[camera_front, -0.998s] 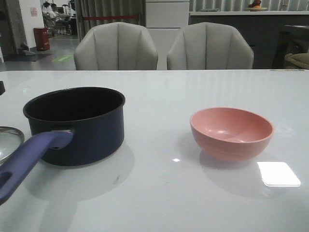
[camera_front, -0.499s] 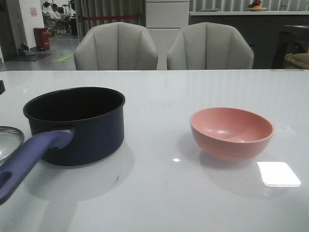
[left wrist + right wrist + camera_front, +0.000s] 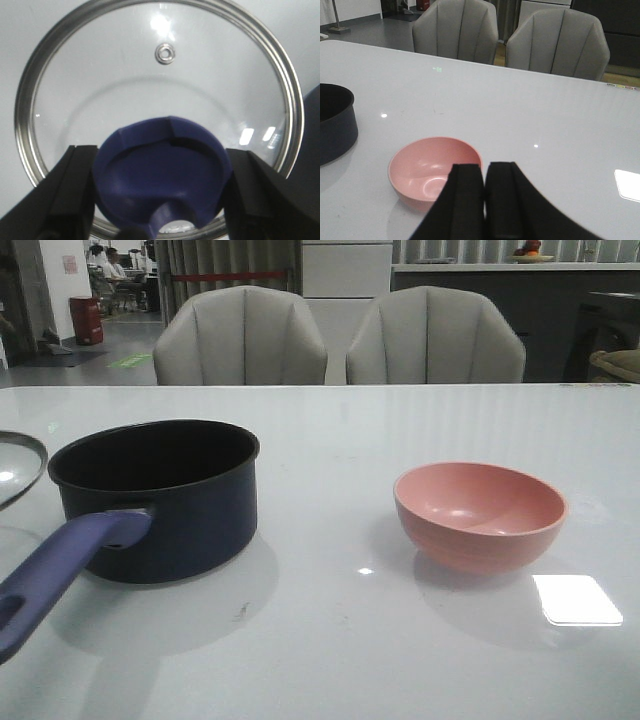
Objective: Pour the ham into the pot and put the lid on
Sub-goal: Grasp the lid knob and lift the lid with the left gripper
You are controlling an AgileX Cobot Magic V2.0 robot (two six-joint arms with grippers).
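The left hand (image 3: 160,200) grips the blue knob (image 3: 162,175) of the lid (image 3: 90,75) between its two black fingers (image 3: 67,195), holding the lid lifted off the bench (image 3: 330,640) beside the pot (image 3: 165,495). In the front view only the lid's edge shows, cut off at the frame. The right hand (image 3: 485,200) points level, clenched and empty, back from the pink bowl (image 3: 427,167). No ham is visible anywhere; the pot's inside is too dark to read.
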